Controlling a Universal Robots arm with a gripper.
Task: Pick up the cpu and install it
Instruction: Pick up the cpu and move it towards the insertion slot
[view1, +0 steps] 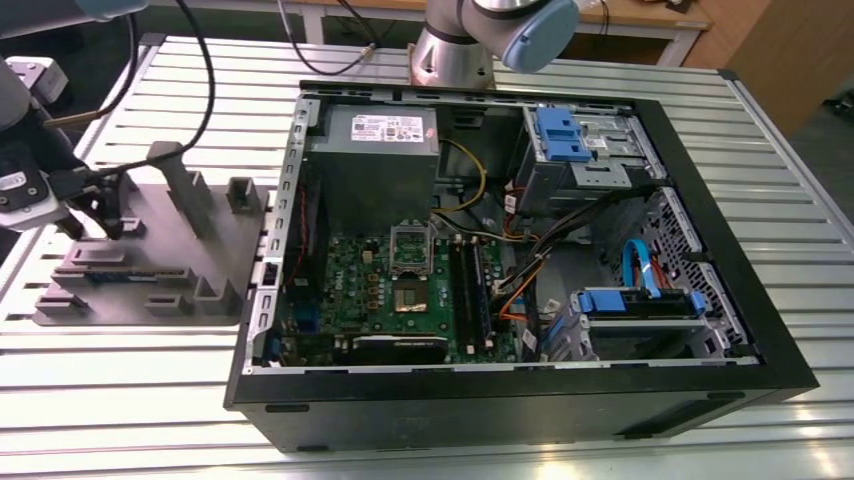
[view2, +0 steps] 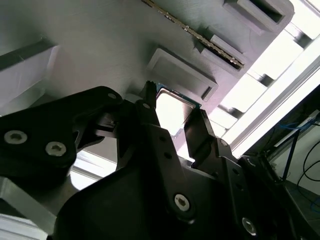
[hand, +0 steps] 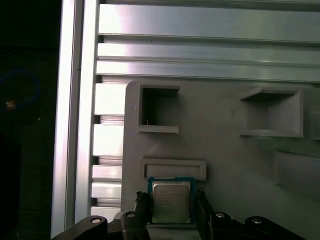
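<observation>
Hand (view1: 96, 222) low at the exterior view's left edge, over the far-left part of the grey parts tray (view1: 160, 262), well apart from the open computer case (view1: 534, 400).

Both wrist views: the hand (hand: 171, 214) has its two black fingers (hand: 143, 209) drawn in to a narrow gap, one on each of two opposite edges of the cpu (hand: 171, 201). Finger faces meet the chip's rim with no gap visible, so noted as closed on it. Second wrist view agrees: fingers (view2: 150, 120) stand on either side of the cpu (view2: 172, 111), whose metal top glares white.

- cpu lies flat, metal top up, on the tray's surface (hand: 225, 165), just beside a low raised ledge (hand: 175, 169) (whether it has lifted off the tray cannot be told).
- Two empty square pockets (hand: 159, 107) in the tray, farther from the hand.
- Tray sits on the slatted aluminium worktop (view1: 134, 390), just beside the case's left wall.
- Green board (view1: 400, 295) lies flat in the case floor, its socket frame (view1: 411, 245) near the middle of the exterior view, far from hand and cpu.
- Arm base (view1: 454, 50) stands at the top of the exterior view, behind the case.
</observation>
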